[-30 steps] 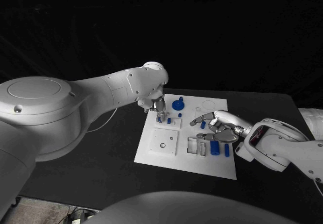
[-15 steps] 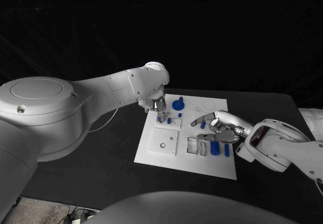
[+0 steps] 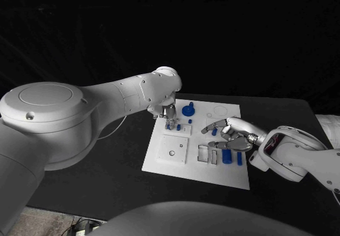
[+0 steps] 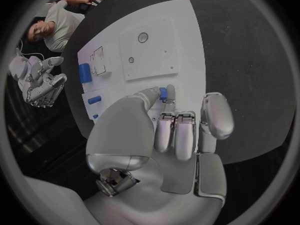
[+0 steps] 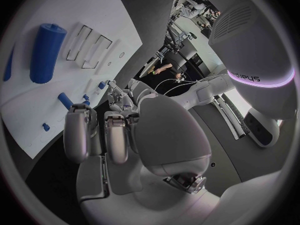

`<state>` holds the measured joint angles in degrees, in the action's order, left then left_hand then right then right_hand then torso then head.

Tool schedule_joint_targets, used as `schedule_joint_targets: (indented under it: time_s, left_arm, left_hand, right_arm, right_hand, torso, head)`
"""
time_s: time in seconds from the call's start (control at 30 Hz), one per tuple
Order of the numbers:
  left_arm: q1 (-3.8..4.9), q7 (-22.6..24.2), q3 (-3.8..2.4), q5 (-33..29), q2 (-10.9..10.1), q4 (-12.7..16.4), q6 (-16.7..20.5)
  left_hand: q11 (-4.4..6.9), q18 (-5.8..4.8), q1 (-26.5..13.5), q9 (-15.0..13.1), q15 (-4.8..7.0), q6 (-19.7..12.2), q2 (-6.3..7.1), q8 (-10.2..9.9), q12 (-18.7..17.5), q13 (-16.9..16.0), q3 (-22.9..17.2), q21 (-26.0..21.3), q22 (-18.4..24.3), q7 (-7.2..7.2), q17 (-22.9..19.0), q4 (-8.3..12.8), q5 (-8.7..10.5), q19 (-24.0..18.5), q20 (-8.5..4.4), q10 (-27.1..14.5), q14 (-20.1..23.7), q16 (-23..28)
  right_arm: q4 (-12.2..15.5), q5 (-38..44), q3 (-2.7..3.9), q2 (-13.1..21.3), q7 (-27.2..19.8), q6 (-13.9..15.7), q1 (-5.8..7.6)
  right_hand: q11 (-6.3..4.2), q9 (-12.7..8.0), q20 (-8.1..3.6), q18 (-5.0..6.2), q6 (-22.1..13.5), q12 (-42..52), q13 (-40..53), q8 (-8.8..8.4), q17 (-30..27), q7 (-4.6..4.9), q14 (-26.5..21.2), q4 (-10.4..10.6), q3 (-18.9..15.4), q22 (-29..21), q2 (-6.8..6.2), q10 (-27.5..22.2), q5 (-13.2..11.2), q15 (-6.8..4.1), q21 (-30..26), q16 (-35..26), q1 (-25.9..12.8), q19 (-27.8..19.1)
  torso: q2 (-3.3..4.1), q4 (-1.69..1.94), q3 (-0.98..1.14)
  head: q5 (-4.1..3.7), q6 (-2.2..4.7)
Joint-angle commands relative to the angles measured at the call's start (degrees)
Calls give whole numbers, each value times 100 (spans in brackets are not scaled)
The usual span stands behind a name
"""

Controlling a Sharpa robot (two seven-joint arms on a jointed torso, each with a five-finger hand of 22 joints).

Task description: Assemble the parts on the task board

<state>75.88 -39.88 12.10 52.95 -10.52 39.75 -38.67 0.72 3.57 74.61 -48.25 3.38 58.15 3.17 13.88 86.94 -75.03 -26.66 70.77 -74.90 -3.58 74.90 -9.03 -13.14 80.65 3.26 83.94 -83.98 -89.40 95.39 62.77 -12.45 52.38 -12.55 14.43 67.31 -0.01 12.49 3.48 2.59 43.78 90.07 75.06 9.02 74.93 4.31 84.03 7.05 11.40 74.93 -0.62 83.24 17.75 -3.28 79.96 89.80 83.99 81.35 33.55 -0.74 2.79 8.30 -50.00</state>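
- Pinching a small blue peg (image 4: 163,93) between the fingertips (image 4: 170,92) of the left hand (image 3: 168,113), low over the far left part of the white board (image 3: 170,164); other fingers curled in beside it.
- Hovering well above the board's right side with the right hand (image 3: 232,135), fingers spread and partly curled, clamped on nothing as far as can be told.
- Lying on the board near the right hand: a thick blue cylinder (image 3: 226,155) beside two rectangular cut-outs (image 3: 203,153), with a slimmer blue pin (image 3: 239,158) on its other side.
- Standing at the far edge close to the left hand: a round blue knob (image 3: 187,110); a few short blue pegs (image 3: 179,127) nearby.
- Sitting on the near left part: a raised square plate (image 3: 173,148) with a small hole.
- Resting flat on the black bench (image 3: 106,167), board edges clear of both arms.
- Judging the peg: light, rigid plastic, smooth and probably slippery, easy to tilt or drop; best taken by its upper end, leaving the lower end free for a hole.
- Judging the cylinder: stiff, prone to rolling; best grasped across its middle.
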Motion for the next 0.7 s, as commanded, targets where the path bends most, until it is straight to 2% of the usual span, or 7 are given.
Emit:
schedule_joint_targets:
  time_s: [0.03, 0.33, 0.7]
  left_arm:
    - [-5, -676, 0, 186, 21, -7, -194]
    - [-11, -672, 4, 344, 23, -14, -166]
    - [-12, -529, -6, 309, 30, 54, 77]
  left_hand:
    - [-39, 50, 64, 10, -39, 36, -7, -40, -19, -1109, -137, -15, -967, 9, 1444, 186, 15, -26, 8, 147, -542, 21]
    - [-43, 49, 52, 23, -41, 52, -20, -49, -12, -1118, -125, -14, -967, 6, 1452, 198, 24, -27, 11, 158, -549, 12]
    - [-46, 45, 11, 40, -45, 78, -42, -62, -9, -1122, -93, 8, -974, 7, 1456, 195, 49, -16, 15, 164, -553, 6]
  right_arm:
    - [1, 49, -1, -4, 13, -101, -6]
    - [-19, 49, -1, -13, 31, -128, -6]
    - [-23, 49, -2, -20, 70, -170, -7]
  right_hand:
    - [-26, 8, 18, 31, 27, -7, 1494, 9, 1507, -5, 597, 3, 23, 1123, -19, 676, -12, 42, -18, 20, -22, -28]
    - [-28, 8, 19, 32, 31, -7, 1494, 9, 1507, -7, 597, 6, 30, 1121, -11, 676, -12, 41, -24, 20, -25, -33]
    - [-28, 8, 19, 32, 31, -7, 1494, 9, 1507, -7, 597, 6, 30, 1121, -11, 676, -12, 41, -24, 20, -25, -33]
  torso:
    - [-5, -2, 1]
    - [-1, 3, -1]
    - [-3, -1, -1]
  head:
    - [0, 0]
    - [13, 0]
    - [33, 0]
